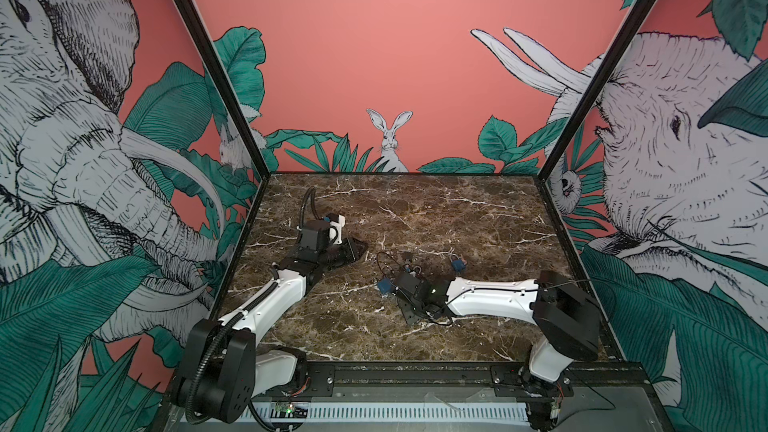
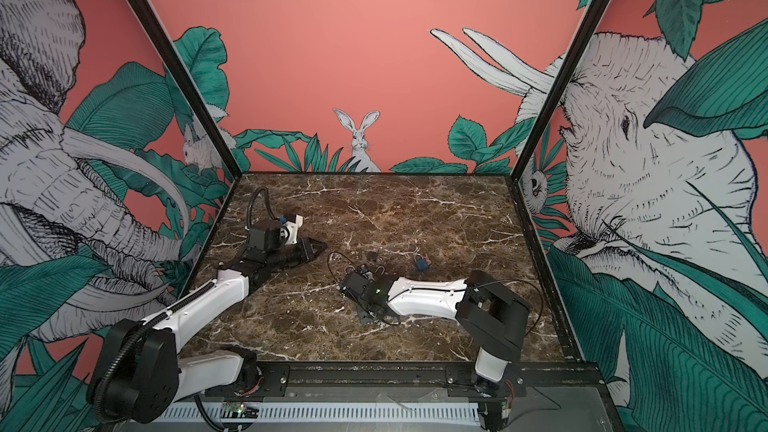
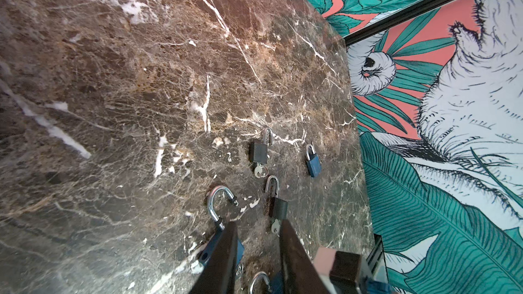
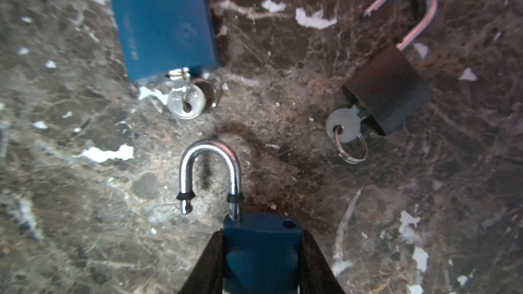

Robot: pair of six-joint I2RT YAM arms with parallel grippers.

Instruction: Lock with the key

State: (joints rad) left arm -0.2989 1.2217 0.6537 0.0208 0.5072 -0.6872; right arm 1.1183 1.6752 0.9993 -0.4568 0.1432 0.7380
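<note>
Right claw (image 4: 262, 236) clamps a blue padlock (image 4: 263, 253), apparently snug.
Body between its fingers, open shackle (image 4: 210, 165) jutting ahead; lower centre in both top views. Left claw (image 3: 257, 223) parted, empty, upper left of it.

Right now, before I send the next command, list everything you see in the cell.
brown marble tabletop: 1, brown, under everything.
jungle-print walls: 3, pink-green, around table.
blue metal padlocks: 3, blue; open one in the right tool, open keyed one beside it, shut one farthest right.
dark metal padlocks: 2, near-black, both open and keyed, mid-table between the blue ones.
small silver keys: 3, silver, in keyholes.
left tool: 1, black, open, empty, left of the locks.
right tool: 1, black, closed on a blue padlock.
</note>
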